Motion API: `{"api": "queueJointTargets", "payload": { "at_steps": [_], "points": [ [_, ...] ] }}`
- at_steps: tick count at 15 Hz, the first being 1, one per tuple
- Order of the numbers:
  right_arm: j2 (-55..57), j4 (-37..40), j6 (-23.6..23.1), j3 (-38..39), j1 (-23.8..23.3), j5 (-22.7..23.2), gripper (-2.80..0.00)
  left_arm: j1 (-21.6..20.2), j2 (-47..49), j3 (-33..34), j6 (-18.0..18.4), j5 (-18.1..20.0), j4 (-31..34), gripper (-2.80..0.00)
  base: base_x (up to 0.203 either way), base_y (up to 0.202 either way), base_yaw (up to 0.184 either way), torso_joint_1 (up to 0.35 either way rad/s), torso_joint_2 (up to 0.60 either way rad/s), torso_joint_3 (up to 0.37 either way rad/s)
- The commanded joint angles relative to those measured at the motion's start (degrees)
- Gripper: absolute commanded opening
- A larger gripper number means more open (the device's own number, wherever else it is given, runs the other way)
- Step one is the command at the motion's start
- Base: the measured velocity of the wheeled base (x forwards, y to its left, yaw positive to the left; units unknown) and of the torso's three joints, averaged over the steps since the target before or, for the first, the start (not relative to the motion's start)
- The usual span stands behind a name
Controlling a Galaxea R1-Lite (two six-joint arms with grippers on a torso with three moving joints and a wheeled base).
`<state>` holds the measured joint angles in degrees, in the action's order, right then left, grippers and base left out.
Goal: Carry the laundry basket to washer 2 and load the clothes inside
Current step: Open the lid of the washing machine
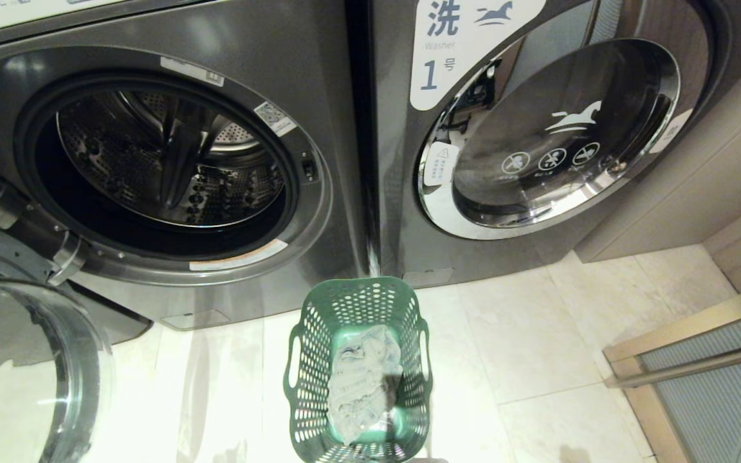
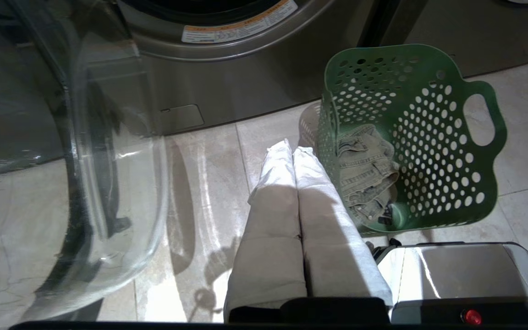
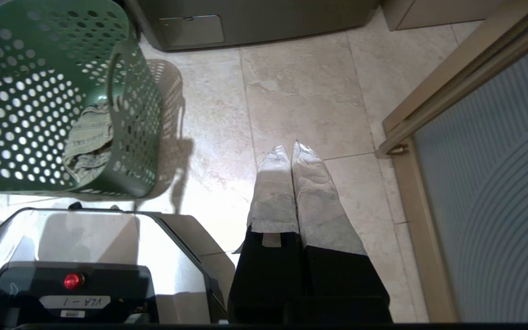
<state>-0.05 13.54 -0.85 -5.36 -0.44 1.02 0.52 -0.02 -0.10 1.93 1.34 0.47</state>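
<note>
So the green laundry basket (image 1: pixel 359 373) is sitting upright on the pale tiled floor (image 1: pixel 525 360), right in front of the seam between the two grey washers. The clothes (image 1: pixel 363 386), a small crumpled grey-green bundle with pale bands, are lying in the bottom of it, taking up only part of the space.

The washer on the left (image 1: pixel 171 167) has its door wide open. You can see straight into the shiny perforated drum (image 1: pixel 171 161), and the glass door (image 1: pixel 42 373) is swung out to the left, low near the floor. I can't see any number label on that one from here. The washer on the right (image 1: pixel 538 128) is shut, chrome ring around the glass, and its white label (image 1: pixel 454 45) shows a horse logo and a 1.

Neither arm shows in the head view. In the wrist views, the left gripper (image 2: pixel 293 149) hangs above the floor just beside the basket, cloth-wrapped fingers (image 2: pixel 275 183) pressed together, holding nothing. The right gripper (image 3: pixel 290 149) is on the other side of the basket, a bit further off, over bare tile, fingers also closed tight and empty. A frosted ribbed panel with a beige frame (image 3: pixel 493 183) stands near the right gripper. Part of the robot's silver base (image 3: pixel 85 238) shows too, just on the near side of the basket.
</note>
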Motion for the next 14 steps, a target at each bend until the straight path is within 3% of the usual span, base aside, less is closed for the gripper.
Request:
{"api": "queueJointTargets", "payload": {
  "at_steps": [1, 5, 14],
  "points": [
    [0.0, 0.1, 0.0, 0.0, 0.0, 0.0, -2.8, 0.0, 0.0, 0.0, 0.0, 0.0, 0.0, -2.8, 0.0, 0.198, -0.006, -0.002, 0.0, -0.002],
    [0.0, 0.1, 0.0, 0.0, 0.0, 0.0, -2.8, 0.0, 0.0, 0.0, 0.1, 0.0, 0.0, -2.8, 0.0, 0.165, -0.001, 0.0, 0.0, 0.002],
    [0.0, 0.1, 0.0, 0.0, 0.0, 0.0, -2.8, 0.0, 0.0, 0.0, 0.5, 0.0, 0.0, -2.8, 0.0, 0.0, 0.0, 0.0, 0.0, 0.0]
  ]
}}
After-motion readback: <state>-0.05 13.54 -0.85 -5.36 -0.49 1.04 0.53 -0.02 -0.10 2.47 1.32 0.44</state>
